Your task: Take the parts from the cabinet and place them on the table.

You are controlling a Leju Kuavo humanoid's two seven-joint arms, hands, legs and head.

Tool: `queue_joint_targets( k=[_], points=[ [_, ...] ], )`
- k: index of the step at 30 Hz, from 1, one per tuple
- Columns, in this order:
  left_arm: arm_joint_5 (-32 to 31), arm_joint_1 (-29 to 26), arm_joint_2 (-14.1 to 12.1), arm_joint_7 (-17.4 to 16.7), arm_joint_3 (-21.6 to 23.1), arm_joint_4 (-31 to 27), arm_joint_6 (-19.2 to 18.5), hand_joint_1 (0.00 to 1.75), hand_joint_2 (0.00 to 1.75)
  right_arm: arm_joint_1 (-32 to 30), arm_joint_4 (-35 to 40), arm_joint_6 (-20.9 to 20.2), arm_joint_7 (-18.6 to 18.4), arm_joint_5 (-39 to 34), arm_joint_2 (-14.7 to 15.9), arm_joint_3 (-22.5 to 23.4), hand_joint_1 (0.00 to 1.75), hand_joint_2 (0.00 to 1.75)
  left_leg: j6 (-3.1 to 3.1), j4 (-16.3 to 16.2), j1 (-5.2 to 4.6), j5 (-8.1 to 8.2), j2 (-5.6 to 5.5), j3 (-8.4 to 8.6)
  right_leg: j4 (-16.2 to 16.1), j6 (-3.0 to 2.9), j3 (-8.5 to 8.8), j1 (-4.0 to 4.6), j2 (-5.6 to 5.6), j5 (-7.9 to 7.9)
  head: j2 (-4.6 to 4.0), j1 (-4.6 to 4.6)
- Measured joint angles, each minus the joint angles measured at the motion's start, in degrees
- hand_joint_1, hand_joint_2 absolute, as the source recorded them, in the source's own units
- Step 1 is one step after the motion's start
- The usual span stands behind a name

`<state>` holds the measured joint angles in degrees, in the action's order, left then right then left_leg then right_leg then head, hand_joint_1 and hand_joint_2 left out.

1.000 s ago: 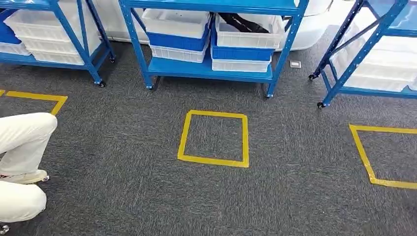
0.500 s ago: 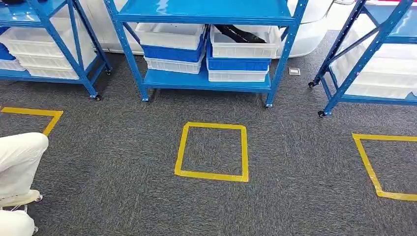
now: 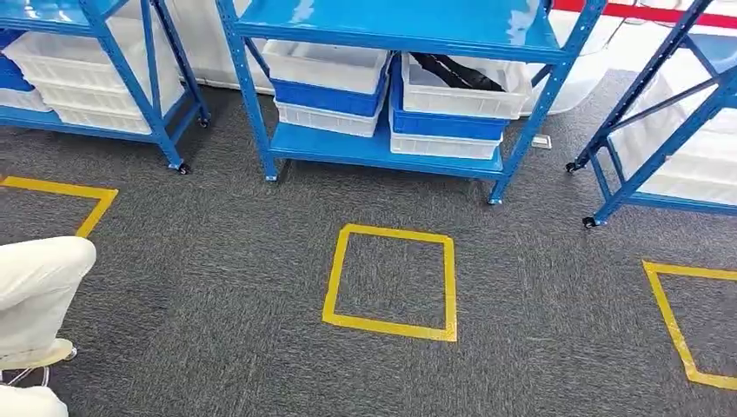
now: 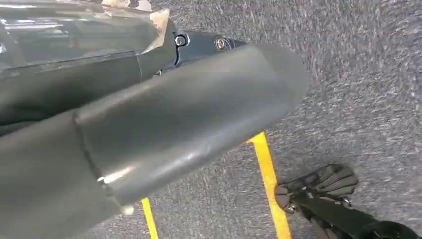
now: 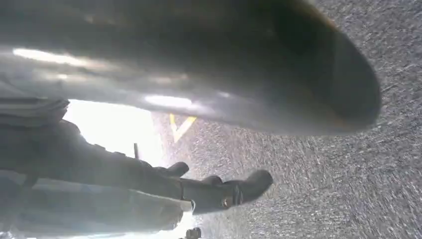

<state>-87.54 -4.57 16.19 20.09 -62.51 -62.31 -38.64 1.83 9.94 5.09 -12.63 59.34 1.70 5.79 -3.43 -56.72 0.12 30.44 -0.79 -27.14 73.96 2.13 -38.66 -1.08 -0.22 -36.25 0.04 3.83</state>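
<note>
No readable text, labels, brands or numbers anywhere in these views. Only plain markings: yellow tape square (image 3: 391,281) on the grey carpet (image 3: 217,261), unlettered, with parts of two more yellow tape outlines to either side. Blank white and blue bins (image 3: 328,80) on the blue shelving unit (image 3: 382,148), no tags legible.
</note>
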Motion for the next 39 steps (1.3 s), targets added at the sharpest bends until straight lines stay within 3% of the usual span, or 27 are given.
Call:
queue_joint_targets(
  k=[2, 4, 5, 7, 8, 9, 11, 12, 14, 15, 16, 17, 18, 19, 20, 22, 23, 25, 26, 28, 30, 31, 34, 35, 36, 37, 39],
  points=[
    [0.0, 0.0, 0.1, 0.0, 0.0, 0.0, 0.0, 0.00, 0.00, -0.3, 0.0, 0.0, 0.0, 0.1, 0.0, 0.0, 0.00, 0.00, 0.02, 0.4, -0.33, 1.48, -0.47, 2.33, -5.7, 0.35, 0.05, 0.39, 0.02, 1.88, 0.00, 0.02],
    [0.0, -0.1, 0.2, 0.0, 0.0, 0.0, -0.1, 0.00, 0.00, -0.3, 0.0, 0.0, 0.0, 0.3, 0.1, 0.0, 0.00, 0.00, 0.10, 1.2, -0.40, 2.84, -0.49, 3.82, -14.3, 1.04, 1.22, 1.07, -0.05, 9.36, 0.00, 0.04],
    [0.0, 0.0, 0.3, -0.1, -0.1, 0.0, -0.1, 0.00, 0.00, -0.4, 0.0, 0.0, 0.1, 0.4, 0.2, 0.0, 0.00, 0.00, 0.34, 1.3, -0.71, 3.66, -0.54, 4.99, -15.0, 0.89, 1.47, 1.14, 0.04, 12.01, 0.00, -0.31],
    [0.1, 0.2, 0.4, -0.3, -0.1, 0.0, -0.1, 0.00, 0.00, 0.2, 0.1, -0.1, 0.2, 0.6, 0.4, 0.0, 0.00, 0.00, 1.19, 2.8, -0.43, 4.41, -0.72, 7.55, -16.1, -0.83, 3.88, 2.21, 0.03, 11.16, 0.00, -0.17],
    [0.1, 0.3, 0.4, -0.3, -0.1, 0.0, -0.1, 0.00, 0.00, 0.3, 0.1, -0.1, 0.2, 0.8, 0.5, 0.0, 0.00, 0.00, 1.32, 2.2, -0.47, 3.56, -0.53, 8.45, -16.9, -1.46, 4.13, 1.79, 0.14, 11.44, 0.00, -0.20],
    [0.2, 0.6, 0.4, -0.3, -0.1, 0.0, -0.1, 0.00, 0.00, 0.5, 0.1, -0.1, 0.2, 0.9, 0.6, 0.0, 0.00, 0.00, 1.49, 1.5, -0.47, 3.63, -0.35, 8.74, -17.1, -2.14, 6.06, 0.99, 0.53, 11.33, 0.00, -0.24],
    [0.3, 0.8, 0.5, -0.5, 0.0, 0.0, 0.0, 0.00, 0.00, 0.6, 0.2, -0.1, 0.2, 0.9, 0.6, 0.0, 0.00, 0.00, 2.00, -5.1, -0.26, 3.43, 0.04, 5.30, -17.5, -3.45, 7.74, 0.84, 0.27, 10.45, 0.02, -0.33],
    [0.4, 0.9, 0.5, -0.5, 0.0, 0.0, 0.0, 0.00, 0.00, 0.6, 0.2, -0.1, 0.2, 0.9, 0.6, 0.0, 0.00, 0.00, 2.39, -9.6, -0.02, 4.08, 0.08, 1.89, -17.6, -3.92, 8.14, 0.79, 0.29, 10.05, 0.02, -0.26],
    [0.3, 0.6, 0.5, -0.6, -0.1, 0.1, 0.1, 0.00, 0.00, 0.6, 0.2, -0.1, 0.2, 0.9, 0.6, 0.0, 0.00, 0.00, 3.50, -15.3, 0.57, 9.51, 0.23, -4.75, -17.6, -3.80, 9.19, 0.62, 0.54, 8.69, 0.02, -0.28],
    [0.4, 0.6, 0.5, -0.6, -0.1, 0.1, 0.3, 0.00, 0.00, 0.4, 0.1, -0.1, 0.2, 0.9, 0.5, 0.0, 0.00, 0.00, 4.06, -15.5, 0.87, 11.80, 0.35, -6.97, -17.6, -3.52, 9.95, 0.44, 0.75, 7.95, 0.02, -0.33],
    [0.4, 0.6, 0.6, -0.6, -0.2, 0.1, 0.4, 0.00, 0.00, 0.2, 0.1, -0.1, 0.2, 0.9, 0.5, 0.0, 0.00, 0.00, 4.40, -14.8, 1.11, 12.40, 0.43, -8.33, -17.6, -3.27, 10.70, 0.29, 0.79, 7.28, 0.02, -0.35],
    [0.5, 0.5, 0.6, -0.6, -0.2, 0.1, 0.5, 0.00, 0.00, 0.0, 0.1, -0.1, 0.2, 1.0, 0.4, 0.0, 0.00, 0.00, 4.60, -12.6, 1.30, 11.39, 0.63, -9.25, -17.6, -2.99, 11.85, 0.05, 0.81, 6.41, 0.02, -0.31],
    [0.5, 0.5, 0.6, -0.7, -0.3, 0.1, 0.8, 0.00, 0.00, 0.0, 0.1, 0.0, 0.2, 1.0, 0.3, 0.0, 0.00, 0.00, 4.64, -9.0, 1.47, 7.36, 0.71, -9.56, -17.5, -2.59, 13.08, -0.16, 0.84, 5.60, 0.02, -0.35],
    [0.5, 0.4, 0.6, -0.8, -0.3, 0.1, 1.2, 0.00, 0.00, 0.1, 0.1, 0.0, 0.2, 1.1, 0.3, 0.0, 0.00, 0.00, 4.42, -5.5, 1.52, 0.95, 0.71, -9.70, -17.6, -2.27, 13.65, -0.21, 0.89, 4.84, 0.02, -0.33],
    [0.7, 0.4, 0.6, -0.8, -0.3, 0.1, 1.6, 0.00, 0.00, 0.1, 0.1, 0.1, 0.2, 1.3, 0.3, 0.0, 0.00, 0.00, 4.05, -2.2, 1.50, -7.03, 0.78, -10.69, -17.3, -1.85, 14.61, -0.12, 0.96, 4.19, 0.00, -0.39],
    [2.7, 0.7, 0.7, -1.5, -0.4, 0.5, 3.2, 0.00, 0.00, 0.6, 0.1, 0.1, 0.2, 2.2, 0.1, 0.0, 0.00, 0.00, 3.43, -2.2, 0.95, -7.46, 0.64, -9.30, -17.8, -0.83, 14.82, 0.31, 1.62, 3.03, 0.02, 0.16],
    [5.0, 1.4, 1.3, -3.2, 0.1, 0.9, 5.3, 0.00, 0.00, 0.7, 0.0, 0.1, 0.2, 2.6, 0.1, 0.0, 0.00, 0.00, 2.88, -2.2, 0.72, -7.16, 0.78, -9.08, -18.7, -0.40, 15.20, -0.18, 1.61, 2.96, 0.02, -0.02],
    [15.5, 4.2, 2.3, -12.1, 4.3, 4.4, 13.4, 0.00, 0.00, 0.9, 0.1, 0.2, 0.1, 2.6, 0.1, 0.0, 0.00, 0.00, 1.70, 0.2, 1.06, -7.71, 0.95, -7.84, -19.4, 0.37, 16.38, -0.36, 1.28, 2.64, 0.02, -0.07],
    [18.9, 4.7, 2.4, -14.3, 6.5, 5.3, 15.3, 0.00, 0.00, 1.0, 0.1, 0.3, 0.1, 2.6, 0.0, 0.0, 0.00, 0.00, 1.65, 0.6, 0.81, -7.65, 0.91, -7.41, -18.4, 0.41, 15.88, -0.40, 1.06, 2.36, 0.02, 0.04],
    [28.9, 5.4, 2.3, -19.0, 15.0, 7.5, 17.4, 0.00, 0.00, 1.4, 0.1, 0.5, 0.7, 2.6, 0.0, 0.1, 0.00, 0.00, 0.96, 1.0, 0.84, -6.96, 1.70, -6.64, -7.7, -0.19, 9.22, -0.37, 0.92, -1.20, 0.02, 0.28],
    [33.8, 5.2, 1.8, -20.9, 20.6, 8.6, 18.0, 0.00, 0.00, 1.1, 0.1, 0.6, 0.7, 2.6, 0.1, 0.4, 0.00, 0.00, 0.94, 1.0, 0.76, -5.93, 2.61, -5.71, -0.8, 0.21, 3.51, -0.28, 0.90, -2.09, 0.02, 0.31],
    [35.7, 4.6, 1.5, -21.4, 23.0, 8.9, 18.6, 0.00, 0.00, 0.9, 0.1, 0.6, 0.7, 2.6, 0.2, 0.7, 0.00, 0.00, 1.01, 1.0, 0.76, -5.37, 2.98, -5.04, -1.4, 0.88, 2.62, -0.26, 0.85, -0.49, 0.02, 0.26],
    [41.0, 3.6, 1.3, -22.1, 27.3, 9.0, 20.5, 0.00, 0.00, 0.2, 0.0, 0.6, 0.7, 2.5, 0.3, 1.3, 0.00, 0.00, 1.42, 0.9, 0.91, -4.04, 3.86, -3.26, -10.2, 2.54, 4.56, -0.39, -0.24, 5.98, 0.02, 0.31],
    [44.7, 3.2, 1.0, -22.1, 28.8, 9.1, 21.8, 0.00, 0.00, 0.1, 0.0, 0.6, 0.7, 2.4, 0.4, 1.6, 0.00, 0.00, 1.79, 0.7, 0.93, -3.27, 4.39, -2.57, -15.4, 3.11, 5.82, -0.42, -2.58, 9.36, 0.02, 0.33],
    [48.9, 3.0, 0.7, -22.1, 29.9, 9.1, 23.6, 0.00, 0.00, 0.1, 0.0, 0.6, 0.7, 2.4, 0.2, 1.9, 0.00, 0.00, 2.37, 0.2, 0.06, -2.25, 4.72, -2.38, -16.3, 2.49, 6.00, 0.01, -4.41, 10.12, 0.02, 0.33],
    [52.0, 2.7, 0.7, -21.9, 31.0, 9.1, 25.0, 0.00, 0.00, 0.3, 0.0, 0.6, 0.7, 2.4, 0.3, 2.3, 0.00, 0.00, 2.67, 0.2, 0.02, -1.71, 5.08, -2.27, -16.5, 1.10, 6.58, 0.02, -2.99, 9.99, 0.02, 0.20],
    [54.7, 2.2, 0.4, -21.4, 33.0, 9.1, 27.0, 0.00, 0.00, 0.3, 0.0, 0.6, 0.7, 2.4, 0.1, 2.9, 0.00, 0.00, 2.69, 0.2, -0.09, -1.55, 5.78, -1.81, -16.3, 0.36, 6.28, -0.01, -2.23, 9.78, 0.02, 0.15]
  ],
)
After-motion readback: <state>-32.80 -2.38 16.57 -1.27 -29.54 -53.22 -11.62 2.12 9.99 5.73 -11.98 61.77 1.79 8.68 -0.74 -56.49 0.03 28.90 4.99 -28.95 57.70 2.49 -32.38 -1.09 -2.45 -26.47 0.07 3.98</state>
